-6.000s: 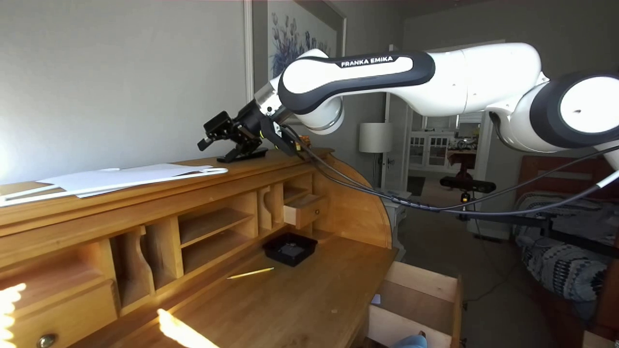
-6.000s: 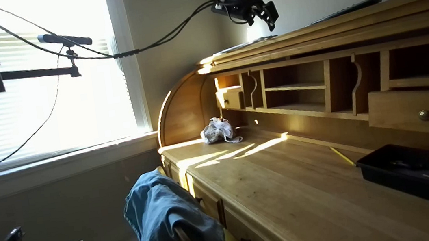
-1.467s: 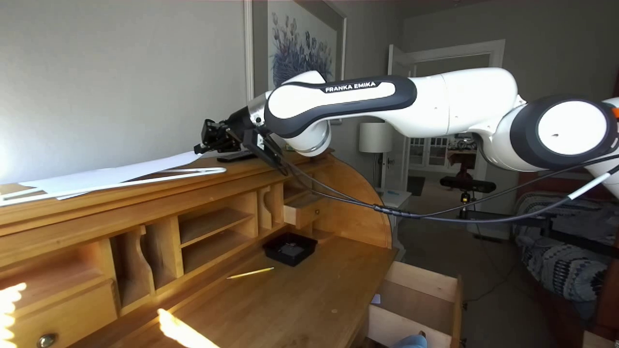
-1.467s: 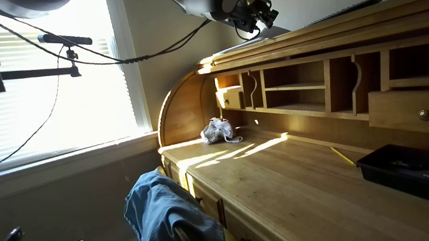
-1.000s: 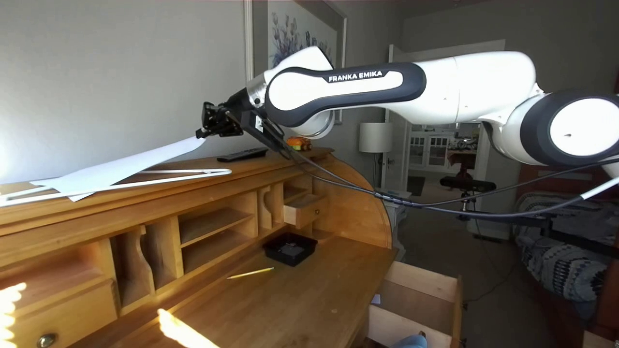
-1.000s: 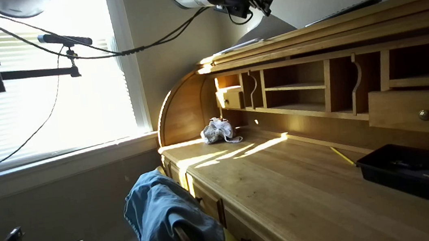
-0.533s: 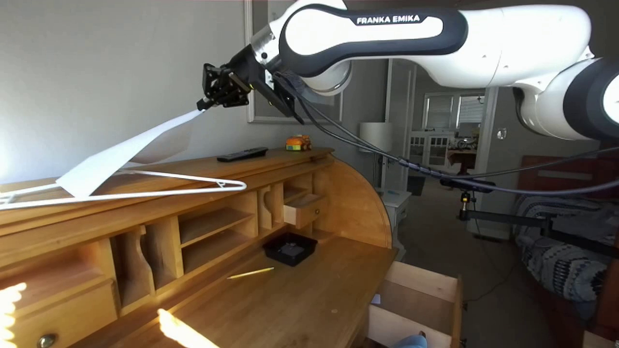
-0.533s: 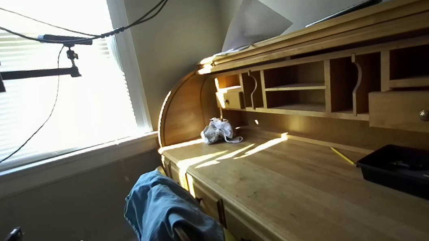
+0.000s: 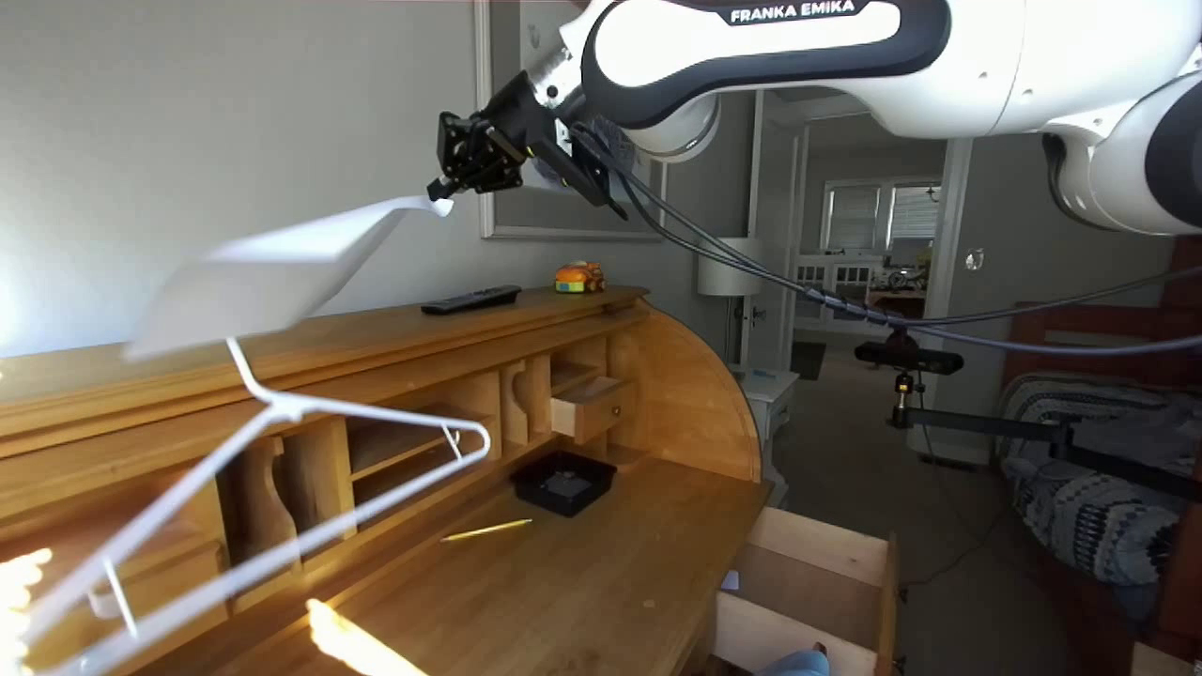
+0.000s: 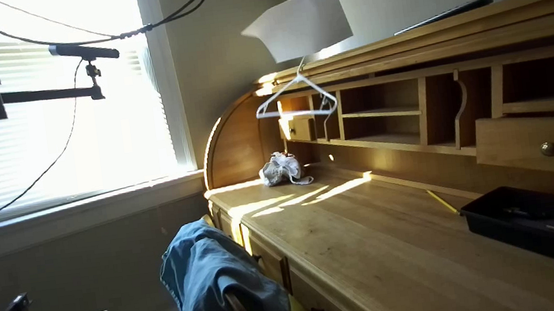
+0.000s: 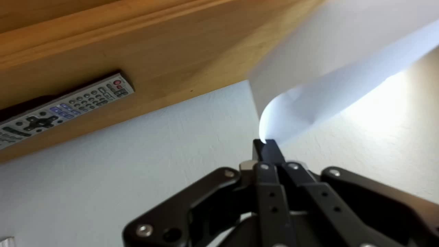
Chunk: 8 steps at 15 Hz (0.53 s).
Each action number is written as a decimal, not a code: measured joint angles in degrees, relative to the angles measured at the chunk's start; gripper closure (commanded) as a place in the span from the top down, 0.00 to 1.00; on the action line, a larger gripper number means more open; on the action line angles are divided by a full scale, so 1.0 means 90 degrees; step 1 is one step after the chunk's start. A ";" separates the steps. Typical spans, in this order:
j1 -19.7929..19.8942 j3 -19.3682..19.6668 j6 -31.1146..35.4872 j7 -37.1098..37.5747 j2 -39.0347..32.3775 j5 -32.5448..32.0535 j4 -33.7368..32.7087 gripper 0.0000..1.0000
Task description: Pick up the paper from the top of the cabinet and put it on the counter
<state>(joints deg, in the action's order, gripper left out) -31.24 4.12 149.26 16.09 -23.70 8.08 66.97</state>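
The pincer (image 11: 267,141) is squeezed tight on one end of the paper (image 9: 272,272), and I think it has a corner. The paper is up in the air, higher than the top of the desk (image 9: 413,366). In an exterior view it goes off to the left from the pincer and slopes down. In the wrist view it curls up and away to the right. It is bent and blurry, so I can't tell which way its long side goes. A white hanger (image 9: 286,406) is in the air below it, in front of the cubbyholes (image 10: 382,112); I can't tell if its hook touches the paper. The only arm (image 9: 779,52) is this one. I think the paper should go on the low flat part (image 9: 582,573) of the desk, which is below the pincer. So the next move should go out past the front edge of the top, then down, with the loose end laid flat, away from the tray (image 9: 563,483). The hanger could get in the way.
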 measured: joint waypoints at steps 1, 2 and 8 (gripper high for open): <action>-0.0003 0.0043 0.0000 0.0000 0.0062 -0.0044 0.0105 0.00; -0.0006 0.0082 0.0000 0.0000 0.0112 -0.0095 0.0198 0.00; -0.0092 0.0328 0.0020 0.0004 0.0320 -0.0535 0.0671 0.00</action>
<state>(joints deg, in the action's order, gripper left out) -32.07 7.07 149.44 16.12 -20.83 3.26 73.00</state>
